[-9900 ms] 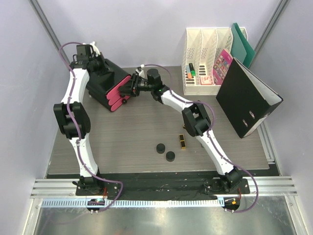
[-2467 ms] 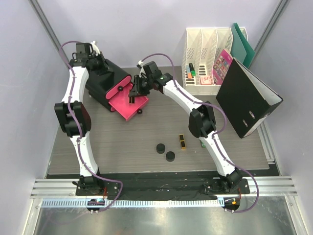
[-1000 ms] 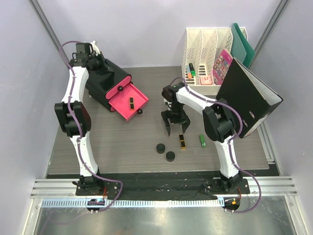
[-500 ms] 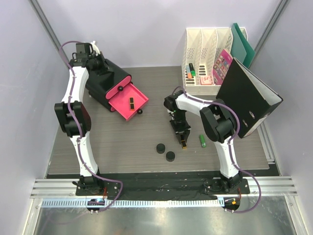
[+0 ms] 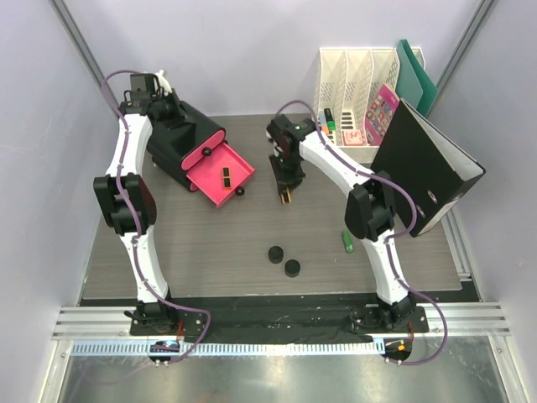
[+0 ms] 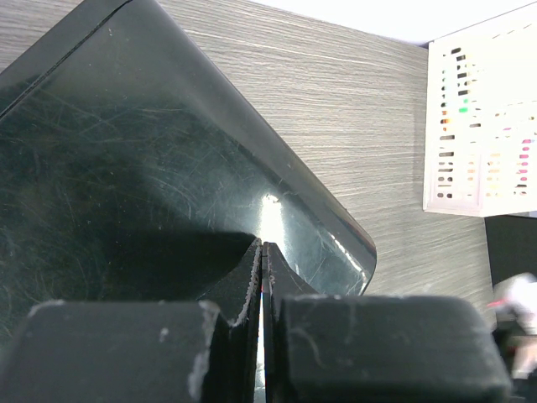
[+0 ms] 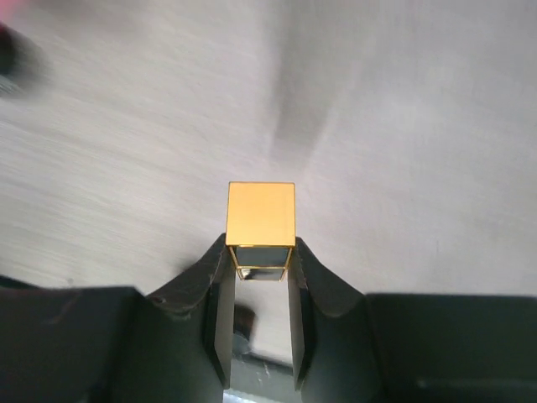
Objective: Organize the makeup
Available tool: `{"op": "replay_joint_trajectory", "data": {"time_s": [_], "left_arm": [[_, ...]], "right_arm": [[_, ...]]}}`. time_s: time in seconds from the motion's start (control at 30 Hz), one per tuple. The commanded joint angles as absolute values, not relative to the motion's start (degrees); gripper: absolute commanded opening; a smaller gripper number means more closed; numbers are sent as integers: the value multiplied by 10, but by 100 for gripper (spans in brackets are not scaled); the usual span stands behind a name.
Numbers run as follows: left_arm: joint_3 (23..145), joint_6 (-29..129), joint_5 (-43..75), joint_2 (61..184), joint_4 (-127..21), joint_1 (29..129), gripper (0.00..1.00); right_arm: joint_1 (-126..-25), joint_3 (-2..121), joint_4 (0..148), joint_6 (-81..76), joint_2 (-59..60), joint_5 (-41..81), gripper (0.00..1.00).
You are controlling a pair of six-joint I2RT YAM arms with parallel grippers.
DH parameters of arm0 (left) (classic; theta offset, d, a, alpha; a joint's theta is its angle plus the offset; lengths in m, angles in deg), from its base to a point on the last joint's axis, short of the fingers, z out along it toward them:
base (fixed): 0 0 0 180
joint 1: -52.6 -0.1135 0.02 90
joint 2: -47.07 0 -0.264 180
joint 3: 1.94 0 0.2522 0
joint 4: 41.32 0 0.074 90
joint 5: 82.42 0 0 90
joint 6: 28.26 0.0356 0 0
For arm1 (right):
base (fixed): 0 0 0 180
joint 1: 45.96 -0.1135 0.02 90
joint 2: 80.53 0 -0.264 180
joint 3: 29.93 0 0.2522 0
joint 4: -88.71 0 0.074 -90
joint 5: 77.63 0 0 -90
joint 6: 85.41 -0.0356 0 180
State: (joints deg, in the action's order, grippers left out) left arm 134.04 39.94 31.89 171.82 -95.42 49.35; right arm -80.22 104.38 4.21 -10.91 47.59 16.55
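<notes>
Just to the right of the pink drawer (image 5: 220,174), the right gripper (image 5: 286,188) hangs above the table (image 5: 210,243). Its fingers (image 7: 220,285) are closed part-way onto a black-and-gold case (image 5: 286,198). In the right wrist view the case stands on end between the two black pads, both touching its sides. Its square gold end face is turned to the camera.

A second black-and-gold case (image 5: 225,177) lies inside the drawer, which is pulled out of the black box (image 5: 180,134). The left gripper (image 6: 263,252) rests over the glossy top of that box, behind the drawer, with its fingers pressed fully together on nothing.

Two black round compacts (image 5: 274,253) (image 5: 292,268) lie near each other in front of the drawer and to its right. A green tube (image 5: 346,242) lies farther right, well apart from the drawer.

No brand or lettering can be read on any of the makeup. The gold end face is plain.
</notes>
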Motion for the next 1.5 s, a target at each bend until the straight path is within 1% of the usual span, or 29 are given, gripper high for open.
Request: {"op": "replay_joint_trajectory", "data": {"time_s": [0.0,0.1,0.13,0.23,0.33,0.47,0.53,0.63,0.67,0.7,0.87,0.9,0.97,1.0,1.07,1.1,1.27,1.33,1.47], "left_arm": [[1274,443,244,1811,-1165,494,0],[1275,441,252,1815,-1164,494,0],[1274,440,254,1815,-1164,494,0],[1269,438,257,1815,-1161,494,0],[1264,438,258,1813,-1159,494,0],[1263,438,258,1814,-1158,494,0],[1263,438,258,1813,-1159,494,0],[1260,437,258,1812,-1156,494,0],[1260,438,258,1811,-1157,494,0],[1259,439,257,1811,-1157,494,0],[1258,439,256,1812,-1156,494,0],[1258,440,257,1811,-1157,494,0],[1258,440,256,1812,-1157,494,0],[1258,439,256,1813,-1156,494,0],[1259,438,257,1814,-1156,495,0],[1259,437,256,1814,-1156,494,0],[1263,438,256,1815,-1157,494,0],[1263,438,254,1814,-1157,495,0],[1266,437,255,1815,-1156,495,0]], "right_arm": [[-801,1203,74,-103,524,205,1],[-801,1226,129,-138,531,263,1],[-801,1220,151,-165,528,303,1],[-803,1184,269,-221,520,370,1],[-808,1206,316,-243,542,384,1],[-810,1273,340,-266,587,383,1],[-812,1273,360,-273,598,384,3],[-811,1258,374,-278,608,372,11],[-811,1258,374,-281,612,369,12],[-811,1258,375,-284,616,366,17],[-811,1249,378,-295,620,349,28],[-812,1247,380,-293,619,341,41],[-811,1245,381,-288,612,333,53],[-810,1245,383,-285,610,329,62],[-810,1246,386,-283,600,320,71],[-811,1245,389,-281,597,316,77],[-807,1241,390,-271,572,299,80],[-803,1213,375,-269,540,279,80],[-779,1144,288,-257,477,179,80]]}}
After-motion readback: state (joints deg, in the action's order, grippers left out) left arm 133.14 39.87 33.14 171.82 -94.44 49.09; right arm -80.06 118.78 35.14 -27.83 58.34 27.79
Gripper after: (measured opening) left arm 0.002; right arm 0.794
